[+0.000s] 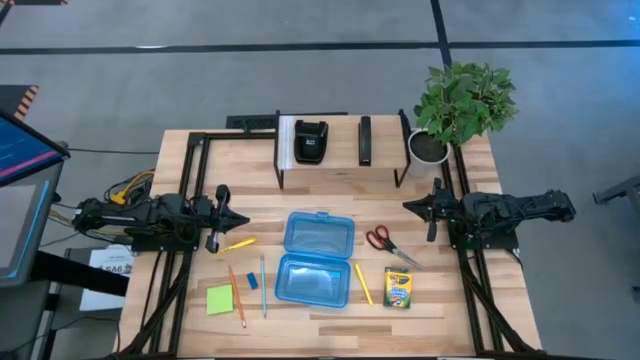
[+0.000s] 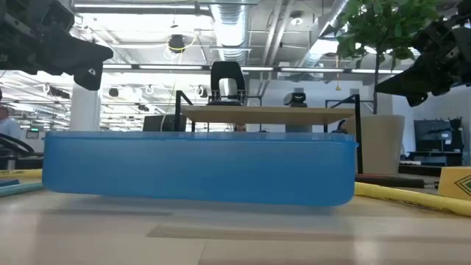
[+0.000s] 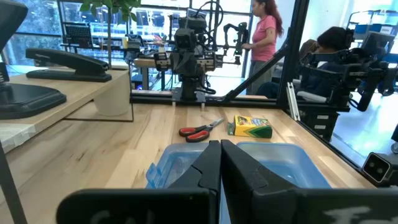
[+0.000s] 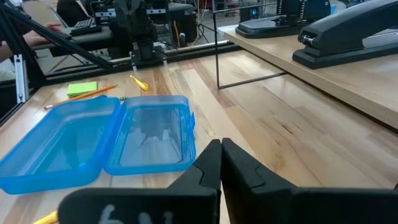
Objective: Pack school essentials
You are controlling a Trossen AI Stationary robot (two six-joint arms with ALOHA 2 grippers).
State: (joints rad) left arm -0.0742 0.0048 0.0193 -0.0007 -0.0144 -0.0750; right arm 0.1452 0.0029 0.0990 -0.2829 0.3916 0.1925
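Nearest the front edge of the table [image 1: 330, 325] is the green sticky-note pad [image 1: 220, 300], with an orange pencil [image 1: 237, 295], the blue eraser [image 1: 253, 281] and a teal pencil [image 1: 263, 286] just beside it. The blue case [image 1: 317, 258] lies flat open mid-table, nothing inside it. Toward the right front corner there's a yellow pencil [image 1: 362, 283] right by the case and the crayon box [image 1: 398, 288], with the red-handled scissors [image 1: 388, 243] a bit further back. Another yellow pencil [image 1: 238, 243] lies off the case's left side, near the left claw [image 1: 243, 218], which is pressed together and holding nothing. The right claw [image 1: 408, 206] over at the right side is likewise pinched closed on nothing. At the back edge sits a rack [image 1: 340, 150] with black devices and a potted plant [image 1: 455, 105].
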